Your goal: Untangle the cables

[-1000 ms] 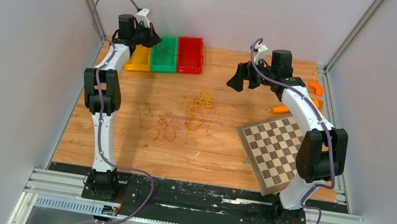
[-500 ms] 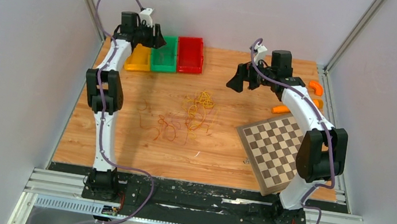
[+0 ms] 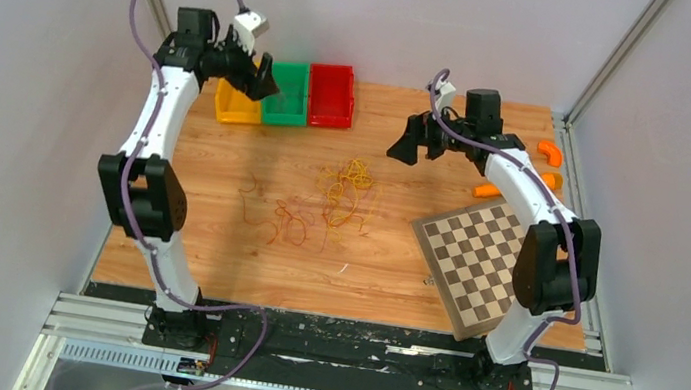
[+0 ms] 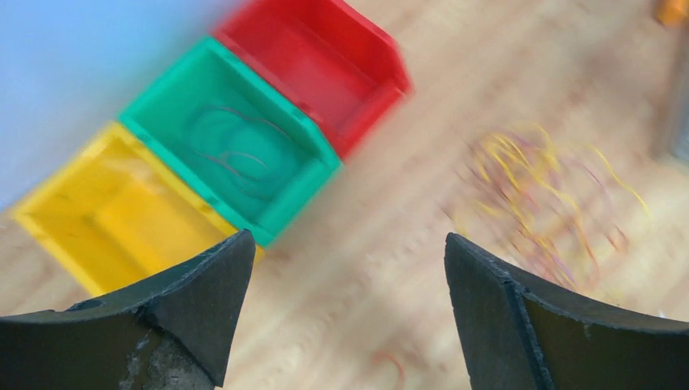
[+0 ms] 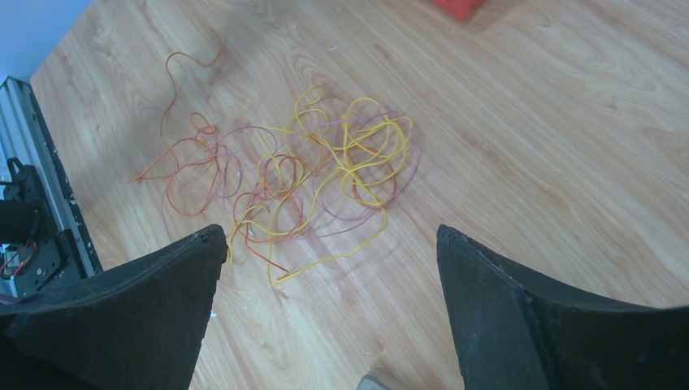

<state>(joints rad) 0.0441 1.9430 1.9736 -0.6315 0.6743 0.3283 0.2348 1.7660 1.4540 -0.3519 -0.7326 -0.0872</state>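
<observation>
Left arm point(image 3: 163, 111) has swung up and outward since a second back, elbow now out toward the wall. The left jaws, pressed together then, now stand spread wide above the bins, holding nothing. Right arm point(image 3: 524, 183) only nudged toward the middle, and the right jaws are spread as before, empty. Nearest me, a checkerboard point(image 3: 474, 262) lies skewed on the table point(image 3: 211, 268). Mid-table sit the cables point(image 3: 325, 202), one tangle: a yellow clump on the far side, orange-red strands trailing looser to the left. Beyond, on the right, are orange pieces point(image 3: 551, 152). At the far edge the yellow bin point(image 3: 231, 111), green bin point(image 3: 283, 122) and red bin point(image 3: 329, 122) stand touching in a row. It looks like a strand was just let go into the green bin, so the step is release, then back for another. To do it well, come down on a loose end at the pile's rim, not the yellow knot. Let the right jaws pin the clump while the left draws the strand out slowly sideways, so nothing else drags along. The left wrist view shows a thin looped strand point(image 4: 236, 154) inside the green bin, hardly visible from above; it is blurred and its colour is unclear. The right wrist view shows which loops cross, too fine to see from the top. Only the top view shows both arms and the pile well apart from the bins.
</observation>
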